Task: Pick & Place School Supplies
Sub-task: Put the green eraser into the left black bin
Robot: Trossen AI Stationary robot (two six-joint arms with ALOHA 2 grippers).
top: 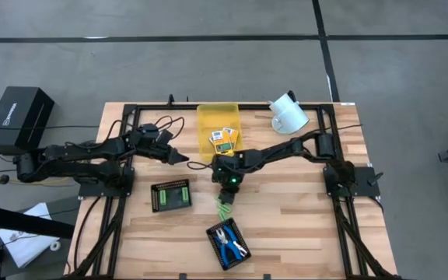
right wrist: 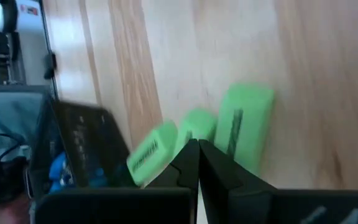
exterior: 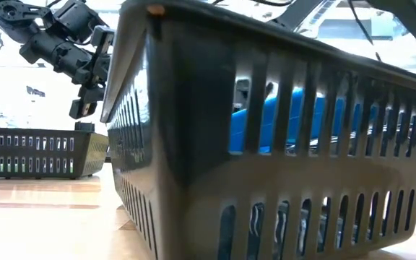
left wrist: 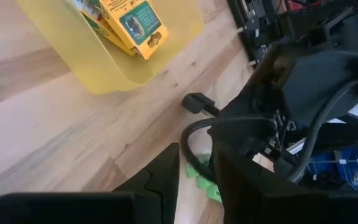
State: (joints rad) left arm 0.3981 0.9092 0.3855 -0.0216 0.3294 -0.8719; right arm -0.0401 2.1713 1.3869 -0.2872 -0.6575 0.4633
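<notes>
The table (top: pixel 286 225) carries a sorting job: a yellow bin (top: pixel 208 117) at the far edge already holds the printed boxes (top: pixel 224 138), one black tray (top: pixel 170 195) toward the left holds green pieces, and another tray (top: pixel 227 243) near the front edge holds the blue-handled tools (top: pixel 229 243). Each kind seems to have its own container.

The right gripper (top: pixel 225 184) hangs over mid-table, fingers pressed shut on nothing, tips aimed down. The loose green blocks (right wrist: pixel 244 121) lie on bare wood just beyond those tips, between the two trays, untouched; the fingers would probably need to part before a pick.

The left gripper (top: pixel 179 155) waits beside the bin's left wall, jaws partly apart, empty.
</notes>
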